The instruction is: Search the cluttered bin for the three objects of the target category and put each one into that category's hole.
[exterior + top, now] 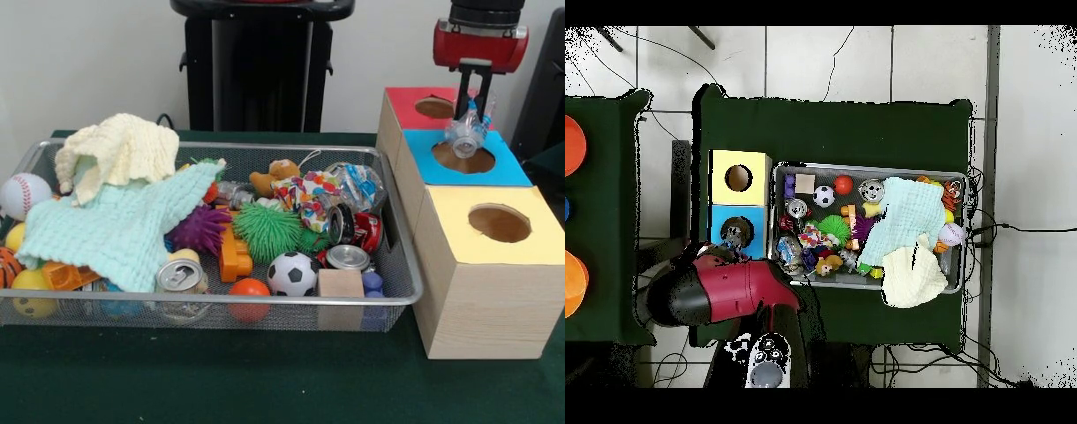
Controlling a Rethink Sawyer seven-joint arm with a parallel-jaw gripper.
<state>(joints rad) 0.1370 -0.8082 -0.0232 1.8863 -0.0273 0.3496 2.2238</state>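
A dark green surface (265, 380) carried everything I had to work with: a wire mesh bin (402, 287) packed with clutter and, just beside it, a row of three wooden boxes with red, blue and yellow tops. From my remote seat I saw the gripper (469, 124) hanging over the blue box (512, 172), its fingers closed on a crumpled clear plastic bottle (465, 134), which hung right above the blue box's round hole (463, 159). The overhead view agreed, with the bottle poised over that opening.

I judged the bottle to be very light, thin-walled and springy, likely to buckle under squeeze and slick enough to twist in a loose pinch. A hold across a crushed fold or near the stiffer neck seemed safest to me.

More crinkled clear plastic (357, 185) lay at the bin's far right corner, beside a red can (357, 228). I guessed it belonged to the same category, though I could not be sure. It would handle the same way: feather-light, noisy, easily deformed. Two knitted cloths (124, 221) covered the bin's other end and could hide more.
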